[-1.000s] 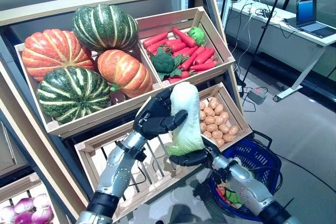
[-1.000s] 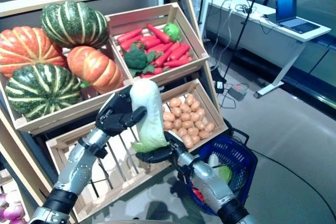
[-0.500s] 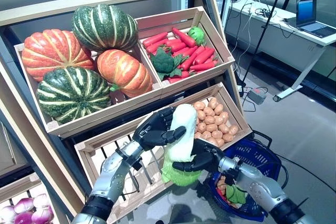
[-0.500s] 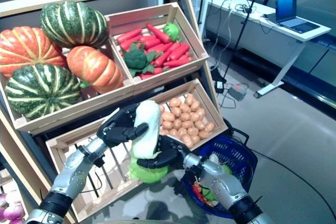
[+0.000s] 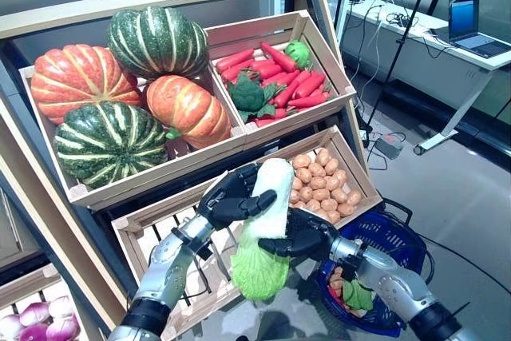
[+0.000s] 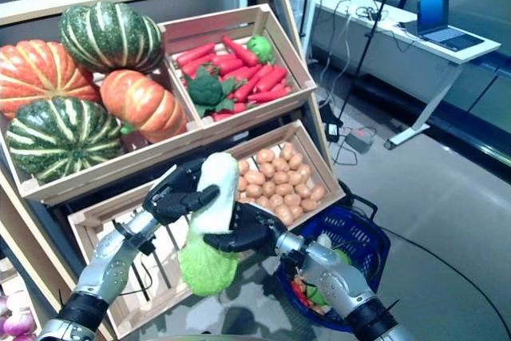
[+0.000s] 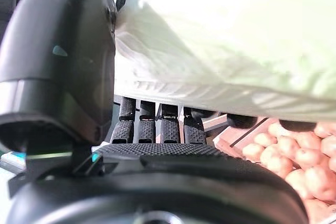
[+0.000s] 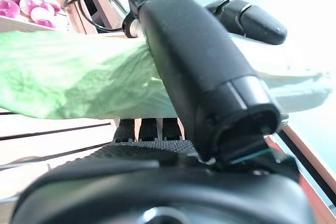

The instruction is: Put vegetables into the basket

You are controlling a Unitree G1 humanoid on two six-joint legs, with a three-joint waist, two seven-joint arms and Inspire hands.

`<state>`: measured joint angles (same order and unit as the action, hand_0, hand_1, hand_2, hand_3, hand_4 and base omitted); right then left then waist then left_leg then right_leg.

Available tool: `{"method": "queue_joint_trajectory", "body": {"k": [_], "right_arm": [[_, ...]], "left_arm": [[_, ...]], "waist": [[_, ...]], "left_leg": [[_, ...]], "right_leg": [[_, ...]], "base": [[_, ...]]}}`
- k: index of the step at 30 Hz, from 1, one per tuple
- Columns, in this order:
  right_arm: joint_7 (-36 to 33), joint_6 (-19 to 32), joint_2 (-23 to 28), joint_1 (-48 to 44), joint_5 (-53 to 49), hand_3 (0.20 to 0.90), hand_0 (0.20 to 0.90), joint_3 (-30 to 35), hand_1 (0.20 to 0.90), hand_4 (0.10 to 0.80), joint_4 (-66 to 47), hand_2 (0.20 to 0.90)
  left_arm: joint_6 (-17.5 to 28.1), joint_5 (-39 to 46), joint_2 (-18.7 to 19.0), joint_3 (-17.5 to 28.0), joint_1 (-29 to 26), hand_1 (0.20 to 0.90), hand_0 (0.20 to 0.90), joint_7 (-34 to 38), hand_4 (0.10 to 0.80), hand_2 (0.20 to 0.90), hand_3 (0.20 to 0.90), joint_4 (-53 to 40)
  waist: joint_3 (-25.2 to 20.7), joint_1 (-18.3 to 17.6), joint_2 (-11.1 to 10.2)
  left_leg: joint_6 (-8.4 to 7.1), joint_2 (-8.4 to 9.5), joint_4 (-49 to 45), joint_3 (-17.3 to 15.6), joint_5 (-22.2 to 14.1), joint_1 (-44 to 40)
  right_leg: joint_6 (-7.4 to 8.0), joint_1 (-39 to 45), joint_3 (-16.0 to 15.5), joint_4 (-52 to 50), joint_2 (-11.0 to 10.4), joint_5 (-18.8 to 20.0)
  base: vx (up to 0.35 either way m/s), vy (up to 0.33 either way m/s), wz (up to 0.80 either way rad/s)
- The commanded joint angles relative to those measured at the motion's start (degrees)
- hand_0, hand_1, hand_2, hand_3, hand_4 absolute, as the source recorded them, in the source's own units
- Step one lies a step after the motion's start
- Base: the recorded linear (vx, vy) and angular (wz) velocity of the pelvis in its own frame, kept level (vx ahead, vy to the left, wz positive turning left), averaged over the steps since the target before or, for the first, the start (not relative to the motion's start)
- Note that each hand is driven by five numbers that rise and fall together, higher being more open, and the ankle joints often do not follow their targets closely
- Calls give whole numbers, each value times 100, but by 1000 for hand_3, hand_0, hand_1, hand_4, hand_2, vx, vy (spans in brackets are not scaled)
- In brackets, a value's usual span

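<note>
While both hands grip it, the cabbage hangs in mid-air before the lower crate, leafy end down.

Cabbage (image 5: 266,233): a long napa cabbage, white stalk end up, green leaves at the bottom; a second ago it stood higher and more upright, and now it sits lower with the leaves tipped toward the robot's left.
Left hand (image 5: 232,197): fingers and thumb curled round the white upper part; it has come down with the cabbage since the earlier frames.
Right hand (image 5: 299,235): wrapped round the cabbage's middle from the other side, thumb over the top in its wrist view; a second ago it cupped the leafy base from below.
Basket (image 5: 397,245): blue, on the floor to the robot's right of the hands, already holding some vegetables; the cabbage is beside and above it, not inside.
Lower crate (image 5: 176,212): wooden, just behind the hands, its left part bare slats.
Potatoes (image 5: 319,189): piled in the lower crate's right part, unchanged.
Upper crates: striped pumpkins (image 5: 120,77) on the left, red carrots and greens (image 5: 279,79) on the right, unchanged.
Desk (image 5: 423,33): far right, with an open laptop (image 5: 471,25).
</note>
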<state>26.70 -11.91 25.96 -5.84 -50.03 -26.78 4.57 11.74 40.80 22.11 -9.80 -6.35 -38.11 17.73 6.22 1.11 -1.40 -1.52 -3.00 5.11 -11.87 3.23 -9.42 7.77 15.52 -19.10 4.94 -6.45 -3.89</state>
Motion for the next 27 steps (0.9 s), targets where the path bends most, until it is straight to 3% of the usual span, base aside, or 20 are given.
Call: {"method": "queue_joint_trajectory", "body": {"k": [1, 11, 13, 14, 15, 21, 27], "right_arm": [[264, 829, -1051, -1132, -1503, 300, 300, 1330, 300, 400, -728, 300], [26, 958, -1153, -1119, -1558, 300, 300, 1251, 300, 400, -673, 300], [24, 943, -1146, -1098, -1561, 300, 300, 1291, 300, 400, -678, 300], [24, 943, -1146, -1097, -1561, 300, 300, 1291, 300, 400, -678, 300], [29, 949, -1144, -1082, -1559, 300, 300, 1302, 300, 400, -668, 300], [-181, 1137, -1057, -941, -1182, 300, 300, 1390, 300, 400, -520, 300], [-256, 1163, -996, -289, -976, 300, 300, 1691, 300, 400, -306, 300]], "left_arm": [[145, -268, 60, -547, -186, 300, 300, -414, 400, 300, 300, 18], [89, -152, 68, -626, -260, 300, 300, -221, 400, 300, 300, -347], [19, -139, 67, -564, -246, 425, 425, -89, 483, 425, 425, -369], [18, -140, 67, -564, -245, 636, 636, -88, 624, 636, 636, -370], [-19, -112, 67, -537, -220, 900, 900, -43, 800, 900, 900, -372], [106, 75, -19, -326, -167, 900, 900, 430, 800, 900, 900, -181], [317, 2, -105, 103, 226, 900, 900, 792, 800, 900, 900, -105]], "waist": [[-155, 14, 44], [-149, 20, 46], [-162, 15, 45], [-163, 15, 45], [-170, 12, 44], [-181, -17, 34], [-153, -108, -9]], "left_leg": [[14, 76, -11, -147, -917, -332], [14, 77, -11, -122, -920, -339], [17, 78, -11, -128, -926, -343], [17, 78, -11, -128, -926, -343], [18, 79, -11, -126, -926, -342], [20, 70, -11, -181, -923, -349], [37, 43, -11, -286, -919, -355]], "right_leg": [[-412, -205, 61, 6, 196, -56], [-410, -202, 64, 6, 195, -45], [-407, -202, 67, 6, 194, -44], [-407, -202, 67, 6, 194, -44], [-407, -206, 79, 6, 194, -42], [-405, -225, 110, 6, 201, -27], [-402, -269, 209, 6, 221, 2]], "base": [[0, 0, 0], [0, 0, 0], [0, 0, 0], [0, 0, 0], [0, 0, 0], [6, 1, -2], [16, -9, -9]]}}
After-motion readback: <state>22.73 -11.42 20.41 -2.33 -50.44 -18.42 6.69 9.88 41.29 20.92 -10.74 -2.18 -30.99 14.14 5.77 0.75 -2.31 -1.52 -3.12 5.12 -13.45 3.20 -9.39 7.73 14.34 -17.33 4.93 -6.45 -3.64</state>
